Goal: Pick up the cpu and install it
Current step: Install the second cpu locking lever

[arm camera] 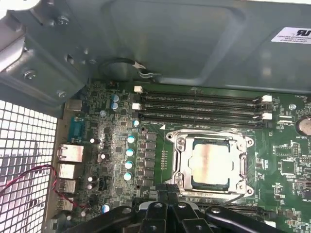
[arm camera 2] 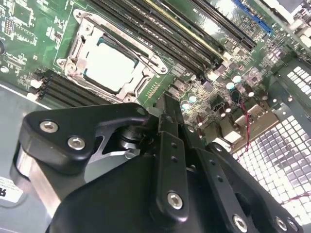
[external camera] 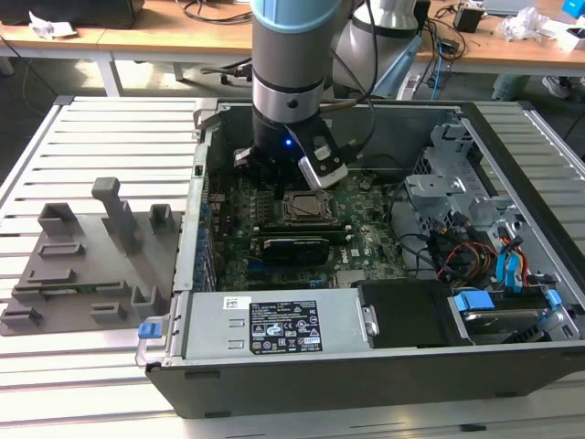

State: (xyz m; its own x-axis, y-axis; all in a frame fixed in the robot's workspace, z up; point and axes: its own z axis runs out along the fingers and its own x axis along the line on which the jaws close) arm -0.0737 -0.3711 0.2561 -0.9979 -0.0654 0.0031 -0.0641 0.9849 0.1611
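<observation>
Print on the white label (external camera: 286, 326) atop the power supply (external camera: 274, 322) is too small to read

A lab: slatted metal bench (external camera: 91, 137), open computer case (external camera: 384, 366), cable-strewn wooden desks (external camera: 164, 27) behind.

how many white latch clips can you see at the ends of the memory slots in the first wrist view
5: two white plastic latch clips at one end of the upper black memory slots, two at the other end, and one on the lower slots. More may be hidden on the remaining slots.
</observation>
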